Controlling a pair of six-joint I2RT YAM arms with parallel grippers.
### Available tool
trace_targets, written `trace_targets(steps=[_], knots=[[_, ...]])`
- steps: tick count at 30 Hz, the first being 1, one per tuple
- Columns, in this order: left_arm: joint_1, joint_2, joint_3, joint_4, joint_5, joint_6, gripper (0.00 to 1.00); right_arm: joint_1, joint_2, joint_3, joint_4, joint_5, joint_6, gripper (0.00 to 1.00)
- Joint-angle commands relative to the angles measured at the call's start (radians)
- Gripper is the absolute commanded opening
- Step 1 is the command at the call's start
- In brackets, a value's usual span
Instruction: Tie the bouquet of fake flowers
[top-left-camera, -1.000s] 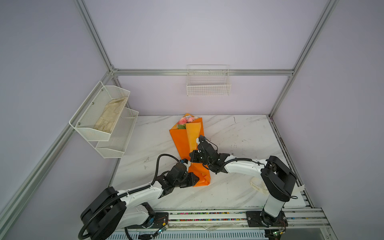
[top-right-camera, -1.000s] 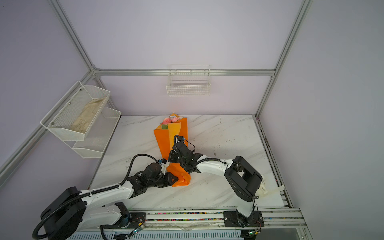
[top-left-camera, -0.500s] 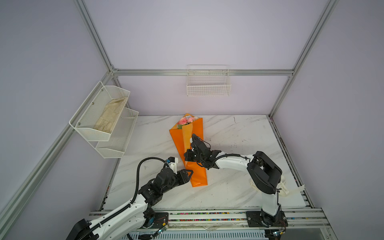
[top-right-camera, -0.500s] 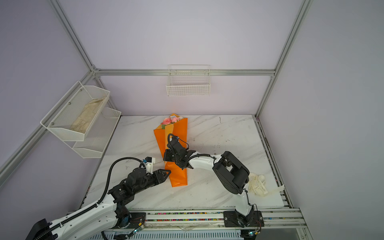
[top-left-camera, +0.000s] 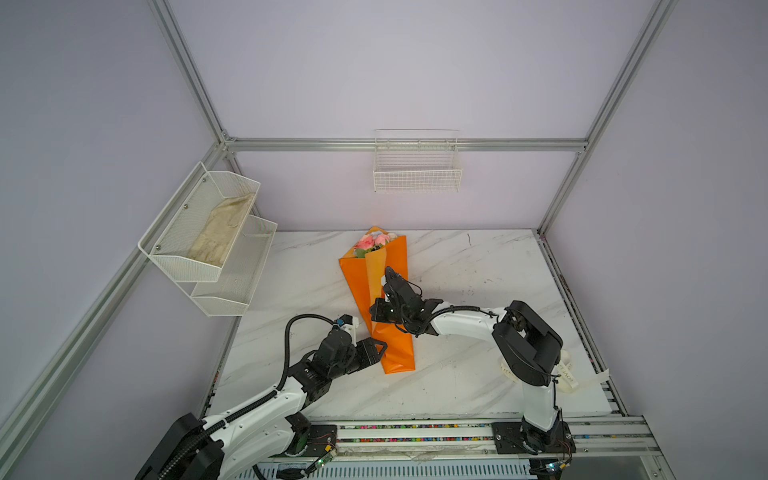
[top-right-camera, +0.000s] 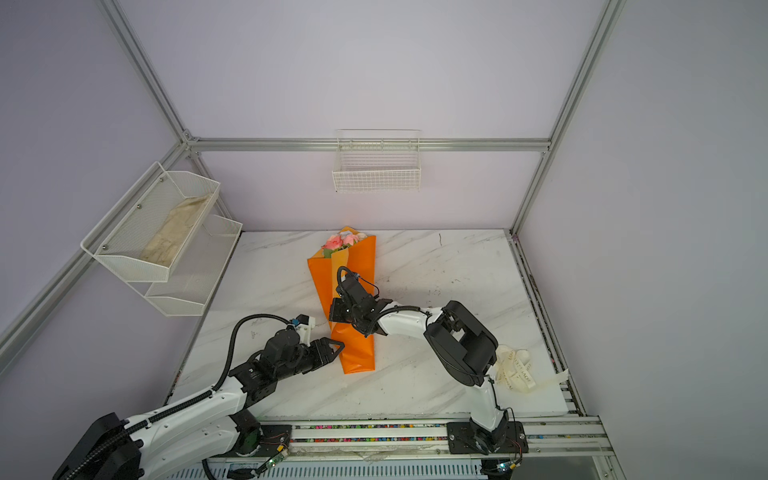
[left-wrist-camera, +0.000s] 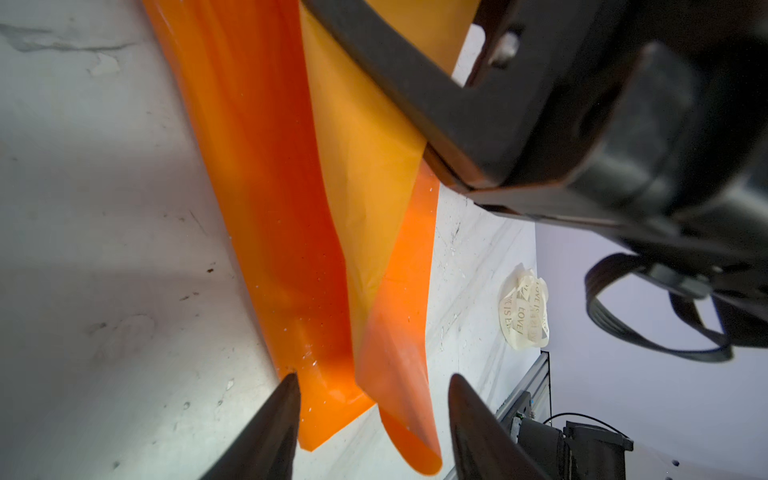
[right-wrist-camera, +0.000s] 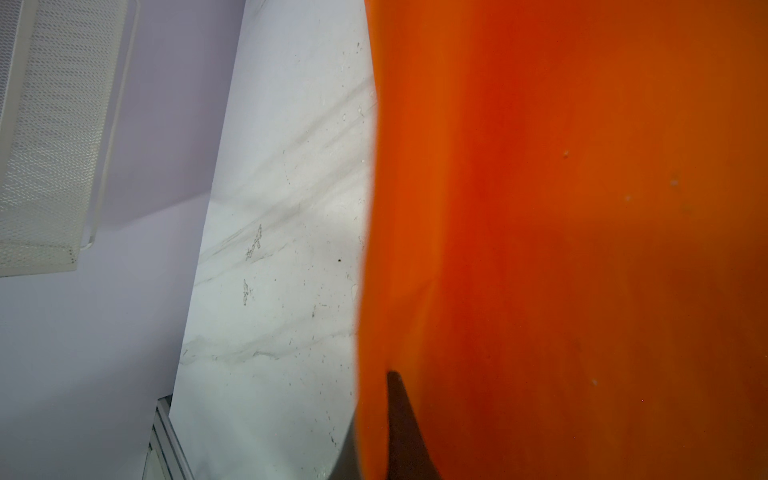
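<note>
The left gripper (left-wrist-camera: 374, 386) sits low over the marble surface (top-left-camera: 457, 266). Its fingers (left-wrist-camera: 278, 419) are apart and hold nothing, their tips just beside the narrow lower end of the bouquet of fake flowers (top-left-camera: 358, 286). The bouquet lies flat in the middle of the surface: a long cone of glossy orange wrapping paper, with its wide end toward the back wall. Pink and pale roses (top-left-camera: 372, 242) with green leaves peek out there. A paler, matte flap is folded lengthwise across the cone. The right gripper (top-left-camera: 390, 277) rests on that flap with its fingers together, seemingly nipping its edge, though the close wrist view leaves this unsure. Further right, a crumpled cream ribbon (top-right-camera: 515, 368) with printed lettering lies well apart from the bouquet.
</note>
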Motion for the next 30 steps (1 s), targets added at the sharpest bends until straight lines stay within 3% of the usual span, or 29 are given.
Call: trace_targets(steps=[1,7,11,16,20,26,30], knots=[[0.014,0.038,0.026,0.064,0.052,0.011,0.55,-0.006,-0.004,0.010,-0.002,-0.006,0.002,0.10],[0.025,0.126,0.053,0.048,0.062,0.014,0.37,-0.014,-0.011,0.017,-0.001,-0.009,0.004,0.12],[0.041,0.165,0.061,0.031,0.062,0.017,0.21,-0.022,-0.040,0.007,-0.011,-0.019,0.002,0.21],[0.051,0.177,0.049,0.021,0.052,0.018,0.18,-0.061,-0.163,-0.067,-0.004,-0.029,-0.015,0.44],[0.059,0.203,0.066,0.029,0.068,0.035,0.16,-0.102,-0.297,-0.153,-0.004,-0.049,-0.044,0.55],[0.063,0.233,0.066,0.041,0.082,0.034,0.13,-0.172,-0.455,-0.299,-0.001,-0.049,-0.050,0.61],[0.069,0.244,0.068,0.074,0.107,0.038,0.14,-0.193,-0.449,-0.358,0.049,-0.113,-0.061,0.56]])
